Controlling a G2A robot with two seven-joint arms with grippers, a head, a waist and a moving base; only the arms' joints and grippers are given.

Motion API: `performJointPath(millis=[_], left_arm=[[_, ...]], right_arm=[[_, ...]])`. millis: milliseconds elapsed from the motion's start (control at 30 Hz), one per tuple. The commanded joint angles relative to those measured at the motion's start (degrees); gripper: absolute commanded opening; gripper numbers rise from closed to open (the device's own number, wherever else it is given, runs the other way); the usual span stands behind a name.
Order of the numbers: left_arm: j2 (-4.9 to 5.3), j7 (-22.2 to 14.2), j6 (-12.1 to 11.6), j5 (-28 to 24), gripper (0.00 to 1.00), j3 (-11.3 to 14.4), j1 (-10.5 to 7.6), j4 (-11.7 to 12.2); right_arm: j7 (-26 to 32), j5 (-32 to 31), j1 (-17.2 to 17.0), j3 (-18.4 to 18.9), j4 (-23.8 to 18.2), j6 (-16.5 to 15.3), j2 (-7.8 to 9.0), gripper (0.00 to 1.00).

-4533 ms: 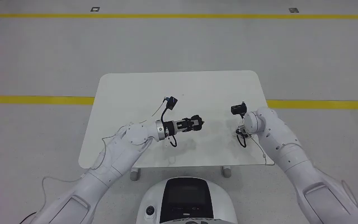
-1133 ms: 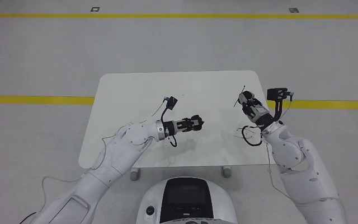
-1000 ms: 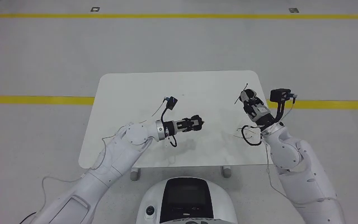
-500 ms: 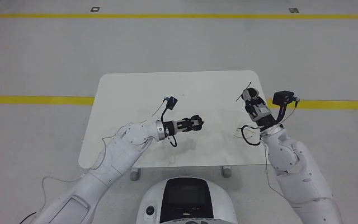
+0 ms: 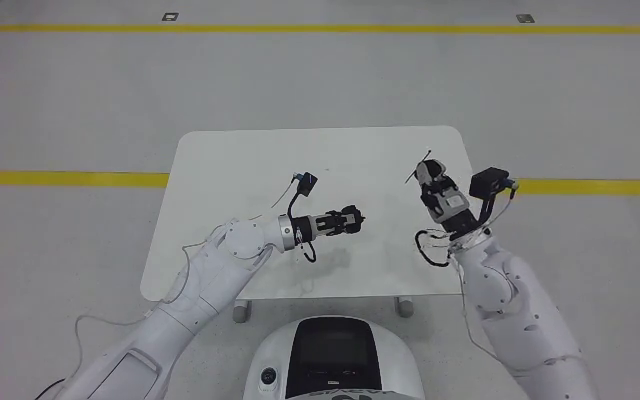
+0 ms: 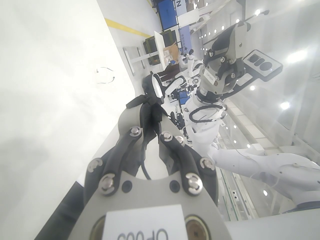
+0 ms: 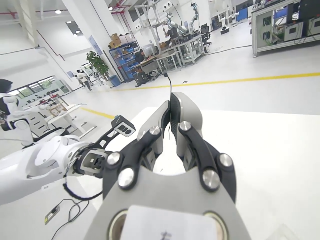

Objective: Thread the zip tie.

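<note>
From above, the left gripper hangs over the middle of the counter and the right gripper over its right side, well apart. The right wrist view shows that arm's fingers pressed together on the thin black zip tie, which sticks out past their tips. The left wrist view shows its own fingers closed on a black strip, and a thin loop lying on the counter beyond.
</note>
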Motion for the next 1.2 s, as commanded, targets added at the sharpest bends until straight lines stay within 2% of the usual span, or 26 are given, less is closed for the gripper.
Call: performJointPath(millis=[0,200,267,300,733,767,867,1033,1167], left_arm=[[0.00,0.00,0.00,0.00,0.00,0.00,0.00,0.00],[0.00,0.00,0.00,0.00,0.00,0.00,0.00,0.00],[0.00,0.00,0.00,0.00,0.00,0.00,0.00,0.00],[0.00,0.00,0.00,0.00,0.00,0.00,0.00,0.00],[0.00,0.00,0.00,0.00,0.00,0.00,0.00,0.00],[0.00,0.00,0.00,0.00,0.00,0.00,0.00,0.00],[0.00,0.00,0.00,0.00,0.00,0.00,0.00,0.00],[0.00,0.00,0.00,0.00,0.00,0.00,0.00,0.00],[0.00,0.00,0.00,0.00,0.00,0.00,0.00,0.00]], right_arm=[[4.32,-0.93,0.13,-0.95,0.15,0.67,0.00,0.00],[10.82,0.64,0.36,-1.50,-1.02,-0.27,0.01,0.00],[16.66,1.25,0.15,-1.77,-1.71,-1.83,0.24,0.00],[17.69,1.26,0.11,-1.77,-1.78,-1.94,0.29,0.00],[16.83,2.22,-0.13,-1.83,-2.10,-1.99,0.21,0.00],[15.23,3.29,-1.01,-1.74,-3.03,-2.83,0.16,0.00],[11.58,-0.91,-4.46,-0.83,-5.54,-2.89,0.33,0.00],[4.59,-6.39,-14.40,1.35,-11.97,-3.41,0.72,0.00],[1.98,-7.79,-19.54,2.92,-14.52,-4.41,0.93,0.00]])
